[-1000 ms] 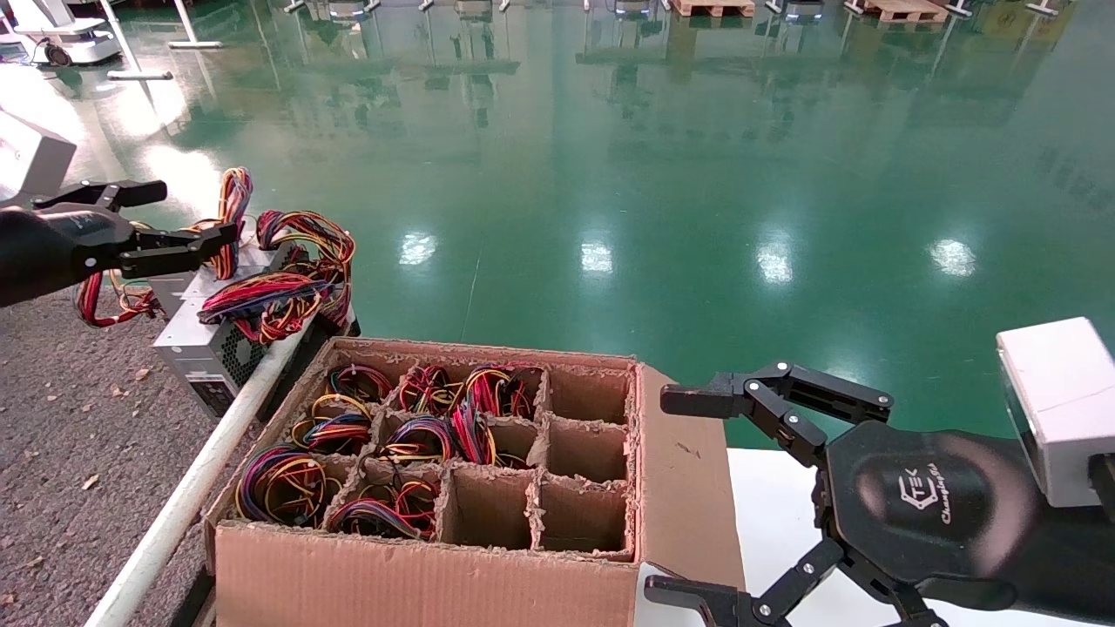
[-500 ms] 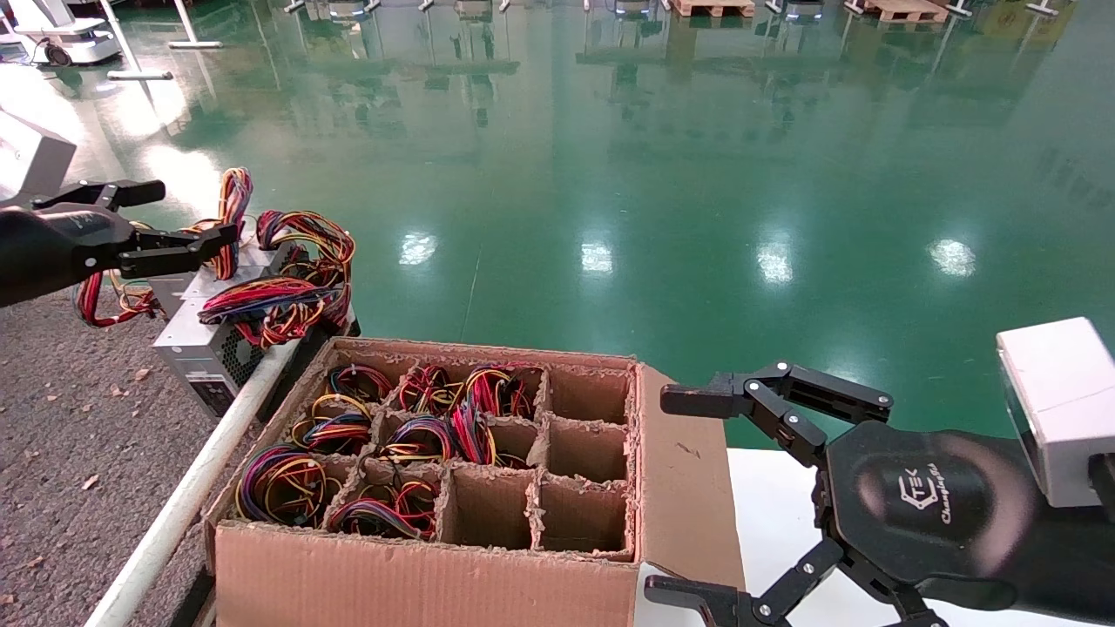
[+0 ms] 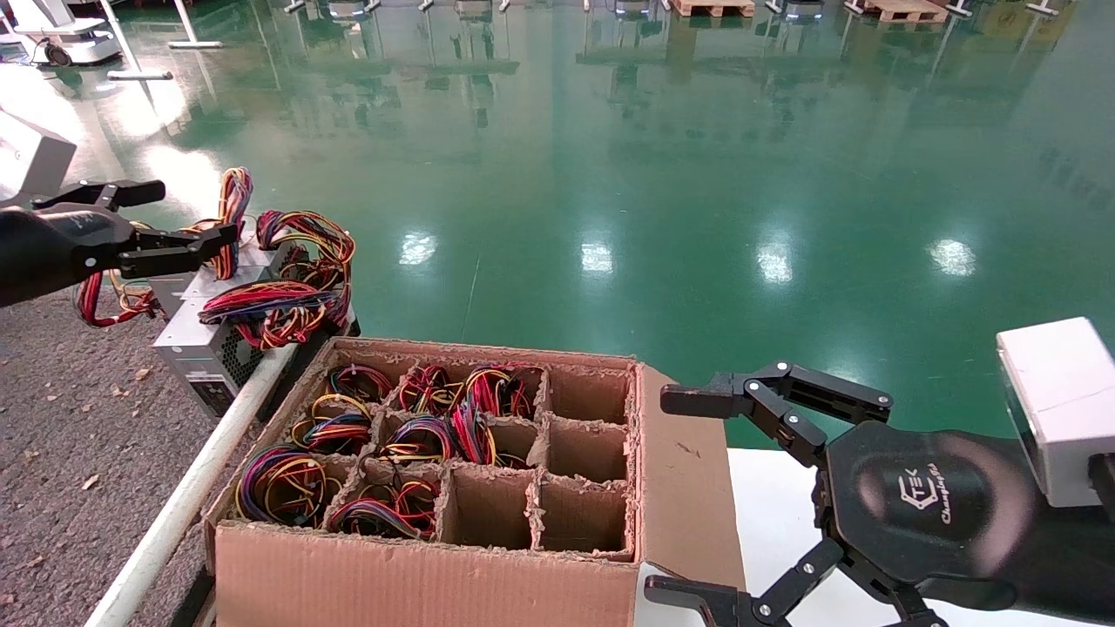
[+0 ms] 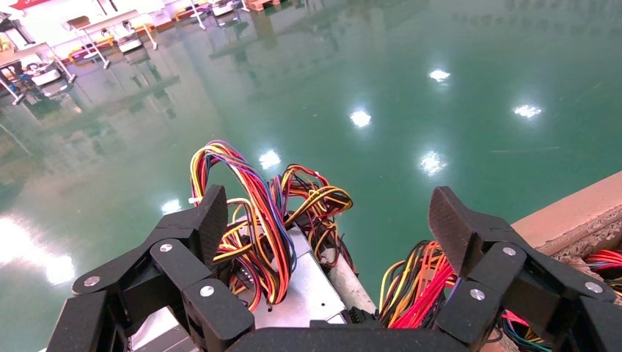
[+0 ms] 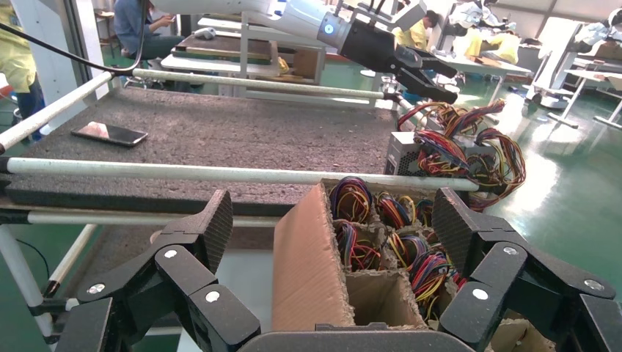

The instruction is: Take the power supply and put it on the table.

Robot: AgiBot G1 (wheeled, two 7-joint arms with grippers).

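The table (image 3: 61,435) takes up the head view's left side, a rough dark speckled top bounded by a white rail (image 3: 187,496) that runs diagonally between it and the cardboard carton (image 3: 418,575). Most of that top lies bare; the right wrist view adds what the head view lacks, a phone (image 5: 108,133) lying far back on it, well apart from everything else, and a second rail along the far edge.

The carton stands just beside the rail, its right-hand cells empty, its left and far cells filled with coiled wires. Beyond it is open green floor (image 3: 653,174).

The power supply (image 3: 209,335) sits at the table's far corner, hard against the rail, fan grille toward the carton (its wire bundle (image 3: 279,300) spills over the rail toward the carton's far left corner). A second grey box lies just behind it, clearest in the left wrist view, where a tall wire loop (image 4: 253,213) rises between the fingers.

The left gripper (image 3: 179,218) hovers above and behind the power supply, fingers spread wide, gripping nothing; one fingertip crosses in front of a wire loop, contact unclear. The right gripper (image 3: 679,496) hangs right of the carton over a white surface (image 3: 775,522), likewise wide open and empty.
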